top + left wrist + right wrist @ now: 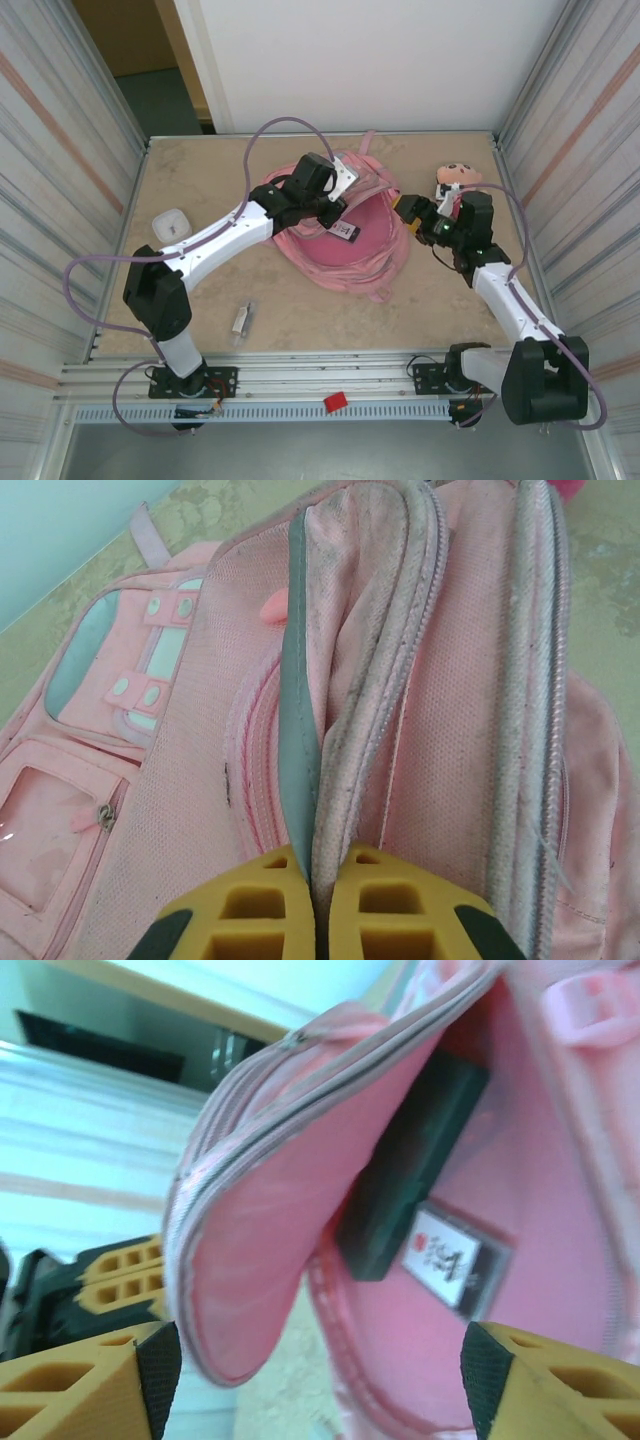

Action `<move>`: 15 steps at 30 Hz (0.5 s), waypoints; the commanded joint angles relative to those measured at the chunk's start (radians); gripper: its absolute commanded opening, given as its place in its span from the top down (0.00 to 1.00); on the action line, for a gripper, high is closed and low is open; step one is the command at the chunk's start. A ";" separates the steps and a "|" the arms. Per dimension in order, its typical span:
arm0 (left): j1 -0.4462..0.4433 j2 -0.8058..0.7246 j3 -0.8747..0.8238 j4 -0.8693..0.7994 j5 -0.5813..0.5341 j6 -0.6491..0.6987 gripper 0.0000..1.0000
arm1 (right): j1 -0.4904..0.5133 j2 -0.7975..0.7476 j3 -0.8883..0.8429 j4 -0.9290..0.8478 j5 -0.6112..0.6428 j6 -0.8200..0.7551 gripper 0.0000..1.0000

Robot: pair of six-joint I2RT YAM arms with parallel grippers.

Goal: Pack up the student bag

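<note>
Overhead view: student bag (350,255), a large pink fabric backpack, lies flat at the centre of the beige table (300,310). Left gripper (337,205) sits over the bag's upper edge; right gripper (408,212) is just beside its right rim.

Left wrist view adds the grip detail: yellow ribbed fingers (270,915) pressed together at bottom centre, pinching the grey-lined edge of the bag's flap, which runs up the frame. Front pockets with a clear panel show at lower left.

Right wrist view: the right fingers (80,1385) stand spread wide, one in each lower corner, with nothing clamped. The lifted flap curves across centre-left. Under it, inside the open bag, a long black box rests on the pink lining, partly hidden by the flap, with a small flat white-and-black item beside it.

Around the bag, overhead: small doll in a pink dress (455,182) at upper right, beside the right arm; white square dish (172,224) at left; small pale tube (243,318) at lower left.
</note>
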 commanded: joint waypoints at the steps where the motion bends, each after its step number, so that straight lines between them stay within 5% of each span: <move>1: -0.004 -0.026 0.031 0.061 0.017 -0.027 0.98 | 0.044 0.054 0.019 0.147 -0.127 0.077 0.24; 6: -0.012 -0.017 0.036 0.039 0.029 -0.026 0.87 | 0.098 0.119 0.047 0.218 -0.106 0.116 0.23; 11: -0.012 -0.038 0.025 -0.002 -0.001 -0.054 0.46 | 0.102 0.135 0.052 0.188 -0.089 0.097 0.23; 15: 0.012 -0.100 -0.041 -0.015 0.000 -0.075 0.33 | 0.098 0.155 0.051 0.182 -0.076 0.097 0.24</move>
